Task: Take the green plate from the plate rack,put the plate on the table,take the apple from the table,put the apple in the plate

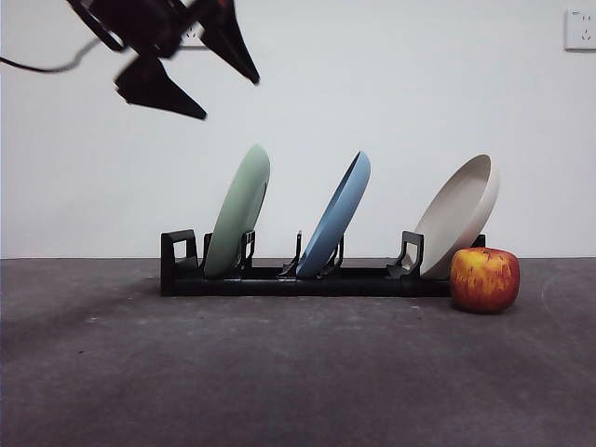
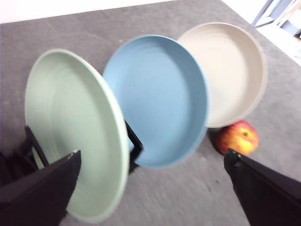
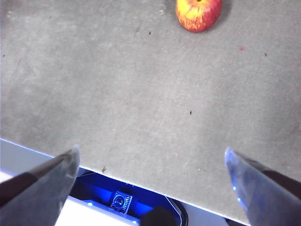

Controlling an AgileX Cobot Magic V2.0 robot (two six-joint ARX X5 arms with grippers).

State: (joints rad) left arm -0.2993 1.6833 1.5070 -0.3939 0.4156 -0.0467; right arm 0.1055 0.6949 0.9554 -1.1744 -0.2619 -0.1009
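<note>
The green plate [image 1: 237,210] stands tilted in the left slot of the black plate rack [image 1: 279,277]. It also shows in the left wrist view [image 2: 70,127]. The red apple [image 1: 484,278] sits on the dark grey table [image 1: 279,372] at the rack's right end, and shows in both wrist views [image 2: 238,137] [image 3: 198,13]. My left gripper [image 1: 231,97] hangs open and empty high above and left of the green plate. My right gripper [image 3: 150,162] is open and empty over the table's near edge, well apart from the apple.
A blue plate [image 1: 334,214] stands in the rack's middle slot and a beige plate [image 1: 457,213] leans at its right end, just behind the apple. A wall socket [image 1: 579,28] is at the upper right. The table's edge [image 3: 94,169] shows in the right wrist view.
</note>
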